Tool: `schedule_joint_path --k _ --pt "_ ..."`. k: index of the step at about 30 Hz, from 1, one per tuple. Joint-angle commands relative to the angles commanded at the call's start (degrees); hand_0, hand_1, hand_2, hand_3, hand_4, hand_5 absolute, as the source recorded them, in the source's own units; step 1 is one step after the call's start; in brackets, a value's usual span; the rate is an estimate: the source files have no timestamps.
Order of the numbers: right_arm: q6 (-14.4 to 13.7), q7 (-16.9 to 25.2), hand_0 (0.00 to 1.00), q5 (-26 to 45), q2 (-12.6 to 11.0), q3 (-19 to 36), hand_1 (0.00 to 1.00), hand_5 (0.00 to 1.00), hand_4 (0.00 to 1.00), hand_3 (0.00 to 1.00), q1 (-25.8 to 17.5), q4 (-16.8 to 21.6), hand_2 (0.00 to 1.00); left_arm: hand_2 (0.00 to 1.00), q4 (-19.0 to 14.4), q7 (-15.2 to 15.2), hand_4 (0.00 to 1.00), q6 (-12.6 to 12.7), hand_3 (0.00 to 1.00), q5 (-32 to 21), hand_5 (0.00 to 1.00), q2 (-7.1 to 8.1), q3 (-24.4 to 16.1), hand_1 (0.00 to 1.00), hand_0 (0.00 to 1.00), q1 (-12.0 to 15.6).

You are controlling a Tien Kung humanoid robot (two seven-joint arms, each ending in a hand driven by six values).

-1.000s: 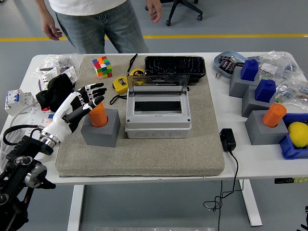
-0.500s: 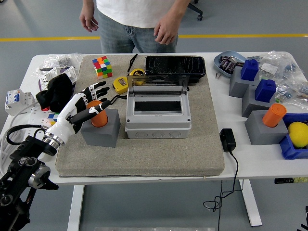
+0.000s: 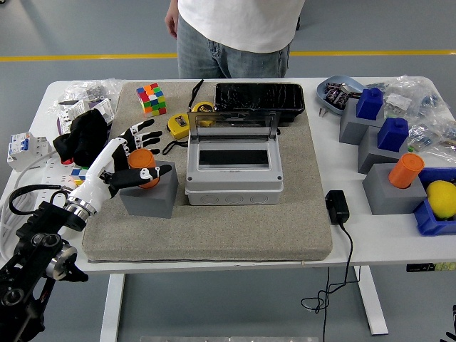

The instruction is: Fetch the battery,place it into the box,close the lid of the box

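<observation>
Orange and cylindrical, the battery [image 3: 144,165] stands in a grey block [image 3: 151,191] on the mat [image 3: 214,228], left of the box [image 3: 234,169]. The left robot hand [image 3: 128,160] is open around it, thumb in front and fingers [image 3: 140,133] behind, though whether they press the battery cannot be told. The box is grey, its clear lid [image 3: 234,123] raised at the back and its inside dark (nothing can be made out in it). Behind it lies a black tray [image 3: 259,97]. At the right a blue bin [image 3: 436,214] holds a yellow fruit [image 3: 442,197], and a second orange cylinder [image 3: 405,171] sits in another grey block. No writing is legible. A person [image 3: 235,35] stands beyond the table [image 3: 385,249].
</observation>
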Motion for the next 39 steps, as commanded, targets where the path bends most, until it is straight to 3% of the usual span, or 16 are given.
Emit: schedule_joint_path --k 26,27,32,33,38,39 --pt "0.11 0.22 0.826 0.14 -0.10 0.07 0.787 0.998 0.998 0.804 -0.05 0.00 0.761 0.732 1.88 -0.81 0.998 2.37 0.742 -0.72 0.024 -0.13 2.15 0.814 0.728 -0.34" --pt "0.12 0.23 0.827 0.16 -0.09 0.07 0.788 0.998 0.998 0.803 -0.04 0.00 0.761 0.647 1.89 -0.84 0.998 2.50 0.648 -0.75 0.029 -0.15 2.20 0.743 0.662 -0.36" --pt "0.14 0.25 0.827 0.03 -0.07 0.23 0.788 0.998 0.998 0.803 -0.03 0.00 0.761 0.647 1.86 -0.91 0.998 3.27 0.648 -0.62 0.029 -0.22 2.34 0.743 0.662 -0.44" --pt "0.14 0.26 0.827 0.02 -0.08 0.24 0.788 0.998 0.998 0.803 -0.03 0.00 0.761 0.459 1.85 -0.89 0.998 3.40 0.446 -0.55 0.015 -0.22 2.37 0.603 0.498 -0.45" --pt "0.15 0.22 0.827 -0.04 -0.13 0.29 0.788 0.998 0.998 0.803 0.03 0.00 0.761 0.459 1.86 -0.93 0.998 3.73 0.446 -0.57 0.015 -0.24 2.54 0.603 0.498 -0.49" --pt "0.16 0.19 0.826 -0.12 -0.12 0.38 0.788 0.998 0.998 0.802 0.03 0.00 0.761 0.389 1.83 -1.02 0.998 3.94 0.358 -0.78 0.002 -0.24 2.64 0.529 0.374 -0.50"
